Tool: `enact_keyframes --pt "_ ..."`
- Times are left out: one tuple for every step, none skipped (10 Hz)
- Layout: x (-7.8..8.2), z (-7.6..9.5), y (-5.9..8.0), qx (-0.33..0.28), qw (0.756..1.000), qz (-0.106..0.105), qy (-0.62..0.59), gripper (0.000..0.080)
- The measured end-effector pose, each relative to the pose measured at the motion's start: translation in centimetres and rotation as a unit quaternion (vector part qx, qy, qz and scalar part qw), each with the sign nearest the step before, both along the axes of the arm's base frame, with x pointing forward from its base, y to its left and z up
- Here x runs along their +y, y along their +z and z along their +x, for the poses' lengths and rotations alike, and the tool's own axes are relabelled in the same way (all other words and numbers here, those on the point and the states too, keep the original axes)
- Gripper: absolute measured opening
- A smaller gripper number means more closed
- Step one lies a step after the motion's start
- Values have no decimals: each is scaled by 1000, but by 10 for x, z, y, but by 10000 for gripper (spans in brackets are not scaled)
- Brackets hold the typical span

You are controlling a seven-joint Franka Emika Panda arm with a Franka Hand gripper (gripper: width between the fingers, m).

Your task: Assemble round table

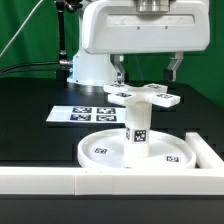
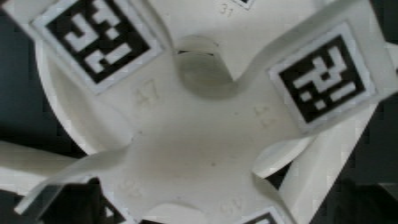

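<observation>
Exterior view: the claw [image 1: 148, 76] hangs wide open and empty, one finger either side above the cross-shaped piece [image 1: 146, 97]. The cross appears to rest atop the short post [image 1: 135, 128], which stands upright mid-disc [image 1: 100, 152] on the tabletop [image 1: 30, 135].

Wrist view: the cross [image 2: 187, 120] fills the frame, and the fingertips are discernible in the bottom corners.

Likely step: fastening the cross to the post. The next move needs a descent, a square grip, and turning without tilting the post.

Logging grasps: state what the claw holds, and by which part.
Nothing is held. The claw stands wide open just above the cross-shaped piece and does not appear to touch it.
</observation>
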State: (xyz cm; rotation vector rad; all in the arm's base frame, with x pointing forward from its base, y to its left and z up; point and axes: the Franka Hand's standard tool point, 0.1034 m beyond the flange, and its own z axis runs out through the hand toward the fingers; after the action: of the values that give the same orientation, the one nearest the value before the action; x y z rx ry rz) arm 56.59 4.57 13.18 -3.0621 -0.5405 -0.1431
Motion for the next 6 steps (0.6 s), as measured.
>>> enact_keyframes --pt "-1 0 0 -1 1000 -2 12 649" --pt "-2 0 -1 -2 999 -6 52 649" --pt "-2 0 -1 -3 997 -9 73 649" --pt "-4 0 -1 -4 992 -17 126 649" --pt "-6 -1 -3 -3 981 -29 191 649" --pt "-6 -1 -4 -4 966 -41 256 649"
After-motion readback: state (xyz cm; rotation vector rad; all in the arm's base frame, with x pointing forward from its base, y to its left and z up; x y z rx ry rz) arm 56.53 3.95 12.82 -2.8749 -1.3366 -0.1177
